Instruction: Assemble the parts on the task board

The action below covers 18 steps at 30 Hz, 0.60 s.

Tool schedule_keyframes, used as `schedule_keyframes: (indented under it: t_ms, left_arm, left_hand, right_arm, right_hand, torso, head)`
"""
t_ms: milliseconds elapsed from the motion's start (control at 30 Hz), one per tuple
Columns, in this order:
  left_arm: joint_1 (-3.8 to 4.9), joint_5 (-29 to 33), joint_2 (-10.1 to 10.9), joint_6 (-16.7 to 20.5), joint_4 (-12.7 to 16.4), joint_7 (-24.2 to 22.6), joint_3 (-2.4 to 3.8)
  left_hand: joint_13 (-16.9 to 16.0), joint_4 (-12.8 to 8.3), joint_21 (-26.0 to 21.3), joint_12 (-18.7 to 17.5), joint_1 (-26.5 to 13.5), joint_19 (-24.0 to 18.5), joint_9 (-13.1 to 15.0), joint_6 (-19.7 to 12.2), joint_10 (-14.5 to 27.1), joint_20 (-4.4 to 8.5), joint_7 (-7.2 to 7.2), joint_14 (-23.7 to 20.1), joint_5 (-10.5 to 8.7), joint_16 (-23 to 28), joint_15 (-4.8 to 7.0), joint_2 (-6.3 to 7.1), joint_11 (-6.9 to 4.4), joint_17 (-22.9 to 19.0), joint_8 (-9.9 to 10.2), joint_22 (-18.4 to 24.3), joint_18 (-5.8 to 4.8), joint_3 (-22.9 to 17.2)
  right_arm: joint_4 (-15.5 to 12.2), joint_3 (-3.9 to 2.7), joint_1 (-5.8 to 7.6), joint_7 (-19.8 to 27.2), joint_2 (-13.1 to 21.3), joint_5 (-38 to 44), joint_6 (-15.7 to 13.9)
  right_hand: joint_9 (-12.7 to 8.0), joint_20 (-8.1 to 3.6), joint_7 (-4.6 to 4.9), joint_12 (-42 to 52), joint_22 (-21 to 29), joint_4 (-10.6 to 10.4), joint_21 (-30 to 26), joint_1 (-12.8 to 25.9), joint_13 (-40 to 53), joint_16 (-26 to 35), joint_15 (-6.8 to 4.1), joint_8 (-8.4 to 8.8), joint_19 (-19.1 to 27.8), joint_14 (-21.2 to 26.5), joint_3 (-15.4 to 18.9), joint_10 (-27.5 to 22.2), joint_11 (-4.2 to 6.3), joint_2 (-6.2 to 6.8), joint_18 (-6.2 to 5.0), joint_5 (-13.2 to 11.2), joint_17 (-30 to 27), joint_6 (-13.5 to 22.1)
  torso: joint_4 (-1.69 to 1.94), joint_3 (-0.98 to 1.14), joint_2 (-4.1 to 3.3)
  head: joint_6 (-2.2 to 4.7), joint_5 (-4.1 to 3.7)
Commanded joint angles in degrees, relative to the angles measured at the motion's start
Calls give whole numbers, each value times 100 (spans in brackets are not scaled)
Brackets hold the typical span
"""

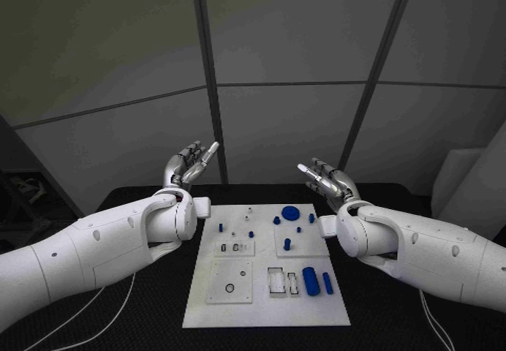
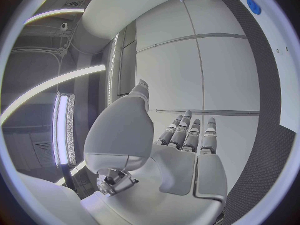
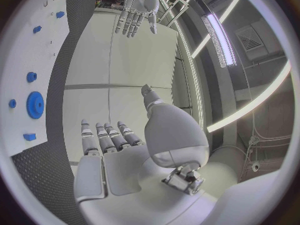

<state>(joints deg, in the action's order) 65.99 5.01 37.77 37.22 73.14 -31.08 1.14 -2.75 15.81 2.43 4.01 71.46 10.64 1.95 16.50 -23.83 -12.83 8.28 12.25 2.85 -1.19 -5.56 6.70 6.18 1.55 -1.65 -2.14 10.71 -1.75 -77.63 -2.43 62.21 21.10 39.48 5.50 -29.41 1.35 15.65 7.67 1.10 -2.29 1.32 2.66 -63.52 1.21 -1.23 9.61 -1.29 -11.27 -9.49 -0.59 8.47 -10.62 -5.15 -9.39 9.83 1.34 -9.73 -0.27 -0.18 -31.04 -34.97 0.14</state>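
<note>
Parts [image 1: 310,281] lie and stand in blue on the task board [image 1: 264,311], which sits mid-table between our arms. We hold our left hand [image 1: 191,165] raised above the table, fingers spread and grasping nothing (palm turned inward). Our right hand [image 1: 328,180] mirrors it, likewise released, well apart from the blue gear [image 1: 290,213].

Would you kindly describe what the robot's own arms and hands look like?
Both arms are thick, rounded, glossy white shells with small dark dots on the casing. The left arm and right arm each end in a silver, segmented hand: left hand, right hand. The fingers are metallic grey with pale tips. Thin white cables trail beneath the arms.
</note>
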Motion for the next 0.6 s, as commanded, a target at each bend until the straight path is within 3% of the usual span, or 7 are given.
schedule_keyframes:
  t_ms: [33,167,300,333,433,600]
  left_arm:
    - [34,236,-38,-440,-92,-305,9]
    - [37,239,-42,-446,-101,-308,10]
    - [37,239,-42,-446,-101,-308,10]
    - [36,239,106,-611,-134,-262,10]
    - [37,239,138,-623,-111,-251,9]
    - [41,210,220,-667,-17,-233,9]
  left_hand:
    - [-18,93,45,57,291,58,13,100,-111,-61,23,87,45,-45,-33,9,29,14,-38,-19,-17,-16]
    - [-19,91,50,65,299,63,15,110,-117,-52,35,92,45,-47,-42,-5,40,15,-39,-22,-18,-24]
    - [-22,88,64,83,313,78,18,129,-136,-41,62,121,42,-52,-63,-31,64,20,-43,-28,-21,-36]
    - [-24,87,68,89,317,85,19,138,-145,-40,71,129,42,-54,-70,-37,73,21,-45,-30,-22,-38]
    - [-27,84,76,104,325,92,23,167,-170,-38,91,130,41,-53,-80,-47,91,21,-50,-34,-24,-42]
    - [-34,73,106,156,366,126,34,264,-246,-39,150,177,40,-59,-113,-76,145,25,-65,-47,-32,-56]
  right_arm:
    - [171,-28,40,-539,-70,549,1115]
    - [349,-63,72,-709,-146,692,1444]
    - [411,-75,84,-768,-172,743,1560]
    - [588,-77,86,-601,-37,2654,770]
    - [644,-78,87,-584,-40,2878,701]
    - [765,-79,104,-587,-62,3358,632]
  right_hand:
    - [74,89,631,125,-130,266,267,-637,83,-147,106,-129,-458,-816,-92,757,-145,33,-73,63,85,-643]
    - [196,92,652,354,-332,520,700,-962,188,-398,125,-389,-1302,-2162,-142,2116,-185,73,-55,124,184,-1835]
    - [262,91,653,497,-557,740,1230,-1201,235,-577,151,-569,-2374,-3303,-184,3268,-219,101,-34,173,236,-2788]
    - [269,88,648,515,-572,781,1287,-1239,242,-604,146,-595,-2474,-3523,-192,3489,-211,102,-39,180,245,-2962]
    - [282,82,647,553,-608,871,1429,-1313,258,-642,125,-650,-2730,-3838,-212,3993,-182,101,-59,183,249,-3366]
    - [272,43,614,487,-656,1014,1655,-1390,248,-659,70,-667,-3142,-4224,-238,4338,-116,93,-96,184,245,-3903]
  torso:
    - [-1,0,1]
    - [-1,0,1]
    - [-1,0,1]
    - [6,-17,-9]
    - [8,-19,-8]
    - [19,-21,-16]
  head:
    - [0,0]
    - [0,0]
    - [0,0]
    - [-135,-30]
    - [-139,-28]
    - [-156,-19]
